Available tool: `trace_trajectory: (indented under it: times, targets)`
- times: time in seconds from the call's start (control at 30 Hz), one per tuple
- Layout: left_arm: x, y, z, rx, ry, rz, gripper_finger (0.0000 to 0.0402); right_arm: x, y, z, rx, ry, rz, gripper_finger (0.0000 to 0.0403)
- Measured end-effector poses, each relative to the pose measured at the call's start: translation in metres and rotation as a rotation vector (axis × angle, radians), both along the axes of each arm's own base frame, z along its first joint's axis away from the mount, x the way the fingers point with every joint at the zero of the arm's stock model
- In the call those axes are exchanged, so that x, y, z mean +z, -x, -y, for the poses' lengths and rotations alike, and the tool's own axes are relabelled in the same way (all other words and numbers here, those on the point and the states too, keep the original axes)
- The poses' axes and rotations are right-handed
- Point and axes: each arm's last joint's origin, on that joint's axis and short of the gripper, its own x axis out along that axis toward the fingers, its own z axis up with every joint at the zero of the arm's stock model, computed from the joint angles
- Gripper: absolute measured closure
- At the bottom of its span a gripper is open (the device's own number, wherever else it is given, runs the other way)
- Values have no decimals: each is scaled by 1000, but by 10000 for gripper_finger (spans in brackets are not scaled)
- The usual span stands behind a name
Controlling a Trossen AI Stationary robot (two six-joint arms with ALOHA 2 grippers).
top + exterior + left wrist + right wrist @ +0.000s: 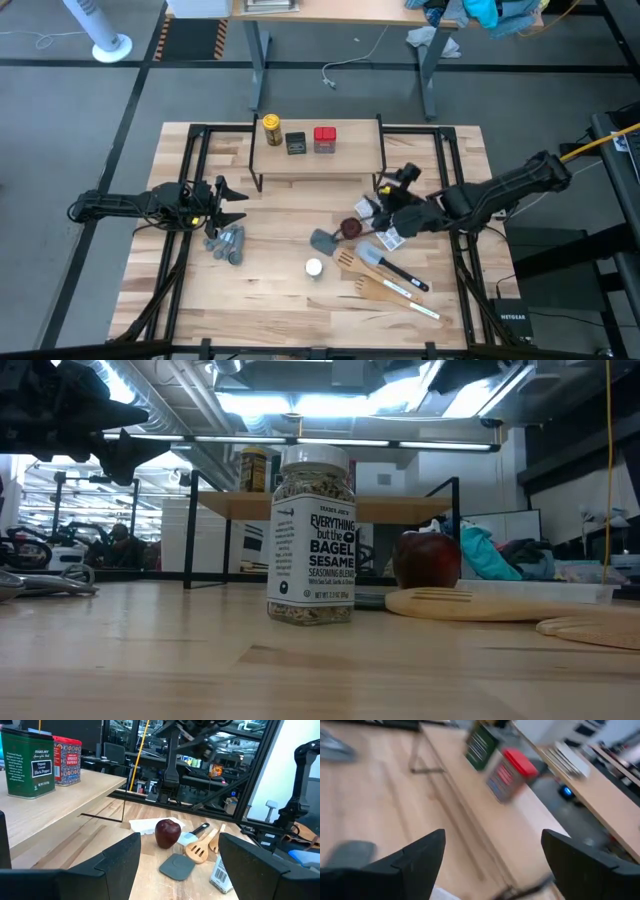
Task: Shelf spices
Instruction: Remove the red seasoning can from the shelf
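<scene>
Spices on the shelf (330, 160): amber jar (271, 128), dark tin (295, 143), red tin (324, 138). White-capped jar (314, 267) stands on the table; both grippers, left (235, 203) and right (385, 200), apparently spread, empty

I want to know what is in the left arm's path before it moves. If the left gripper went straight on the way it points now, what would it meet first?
Probably nothing on the table: it would pass over the red apple, which sits nearly centred between the open left gripper's fingers in its wrist view. The grey spatula lies nearer but flat on the table, likely under the line. Depth is hard to judge.

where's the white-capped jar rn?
High view: white-capped jar stands on the table, not the shelf, front of centre, between measuring spoons and wooden spatulas.
</scene>
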Motion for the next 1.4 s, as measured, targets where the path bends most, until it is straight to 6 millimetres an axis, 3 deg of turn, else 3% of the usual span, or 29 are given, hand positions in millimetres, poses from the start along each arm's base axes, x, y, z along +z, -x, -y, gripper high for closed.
trace_trajectory:
  times: [0.37,0.53,0.73,0.87,1.0,1.23,1.4]
  targets:
    - [0,0,0,1,-3,0,141,-7,4,76,-222,-36,-187,68]
    - [0,0,0,1,-17,-1,141,0,-6,111,-121,-148,-101,68]
    - [0,0,0,1,-17,-1,141,18,-13,147,-27,-130,84,68]
    - [0,0,0,1,-17,-1,141,17,-13,162,75,-215,136,68]
    - [0,0,0,1,-17,-1,141,3,-24,172,142,-290,108,68]
    - [0,0,0,1,-12,-1,141,-24,-59,186,232,-232,88,68]
    - [0,0,0,1,-8,-2,141,-34,-73,196,243,-208,122,68]
